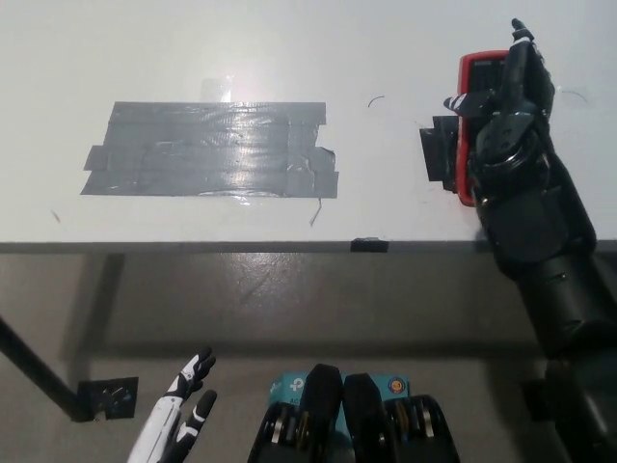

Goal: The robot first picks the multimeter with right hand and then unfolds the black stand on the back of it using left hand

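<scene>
Nearest the camera, the white left hand [181,412] hangs low at the lower left, below the table edge, fingers apart and holding nothing; it is well apart from the work. Further out, the white flat-topped table [386,39] carries a broad patch of grey duct tape strips [212,149] at its left-centre, which is well clear of the task item. At the right, near the table's front edge, lies the red-cased multimeter with a dark face [469,116], with a black rectangular piece [439,154] showing just beside its left side, possibly the stand, though this cannot be confirmed. The black right hand [506,111] sits over the meter, fingers together along its right side and thumb across its face rather than wrapped around it; whether any finger bears on the casing cannot be told, and the meter appears to rest on the table, not lifted. Assessed risks: the hand covers the top face and has no visible purchase on the sides, so closing from here could press the meter down or skate it sideways instead of gripping it. The meter lies close to the front edge, so a push toward the robot could tip it off. A grip across the back would also cover the stand and leave the left hand nothing to unfold.
</scene>
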